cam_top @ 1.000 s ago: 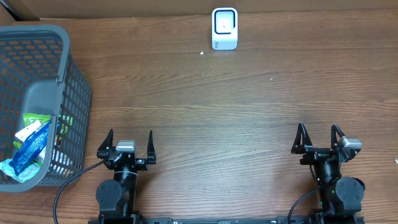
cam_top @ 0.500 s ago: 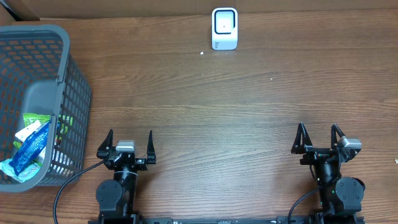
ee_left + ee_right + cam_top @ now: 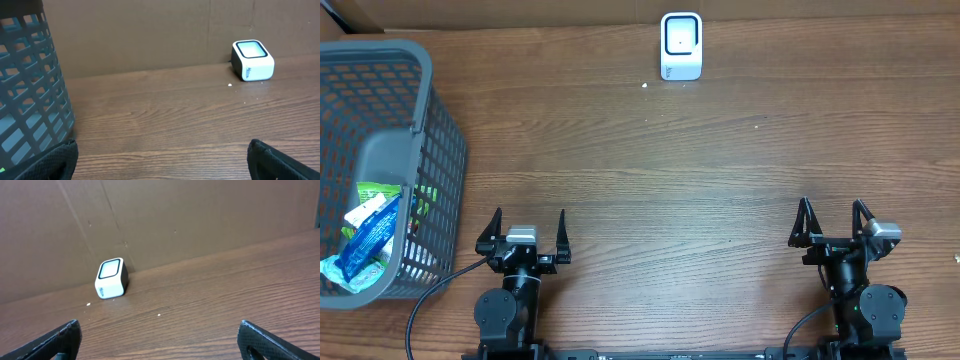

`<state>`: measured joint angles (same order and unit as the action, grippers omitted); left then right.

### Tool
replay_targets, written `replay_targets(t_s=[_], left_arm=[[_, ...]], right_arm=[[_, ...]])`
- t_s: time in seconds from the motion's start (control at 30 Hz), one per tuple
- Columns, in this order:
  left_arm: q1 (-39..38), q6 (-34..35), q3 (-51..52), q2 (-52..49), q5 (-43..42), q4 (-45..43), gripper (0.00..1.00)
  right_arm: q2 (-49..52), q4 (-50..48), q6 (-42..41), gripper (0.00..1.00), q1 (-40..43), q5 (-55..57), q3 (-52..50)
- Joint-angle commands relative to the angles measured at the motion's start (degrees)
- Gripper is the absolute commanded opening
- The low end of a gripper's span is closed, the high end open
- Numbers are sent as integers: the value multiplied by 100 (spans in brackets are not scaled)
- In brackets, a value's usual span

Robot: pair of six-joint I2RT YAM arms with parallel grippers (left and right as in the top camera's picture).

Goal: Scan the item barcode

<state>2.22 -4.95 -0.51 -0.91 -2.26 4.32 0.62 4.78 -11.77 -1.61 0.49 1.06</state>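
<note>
Snack packets (image 3: 368, 240) lie in the gray basket (image 3: 445, 150) at the left; the scanner (image 3: 681, 45) stands far back. The left gripper (image 3: 530, 214) and right gripper (image 3: 831, 204) stand spread, empty. Nothing has moved.

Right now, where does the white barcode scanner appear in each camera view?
Overhead: scanner top centre.
Left wrist: scanner upper right, by the cardboard.
Right wrist: scanner left of centre.
Shared landmark: white speck just beside it.
</note>
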Motion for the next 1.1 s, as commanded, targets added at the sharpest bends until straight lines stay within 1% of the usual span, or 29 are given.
replay_targets(t_s=[0.0, 1.07], left_arm=[[-35, -129, 24, 55, 79, 11, 100], [-35, -129, 24, 55, 79, 11, 100]], right_arm=[[-46, -22, 22, 100, -31, 76, -61], [-46, -66, 24, 100, -28, 151, -59]])
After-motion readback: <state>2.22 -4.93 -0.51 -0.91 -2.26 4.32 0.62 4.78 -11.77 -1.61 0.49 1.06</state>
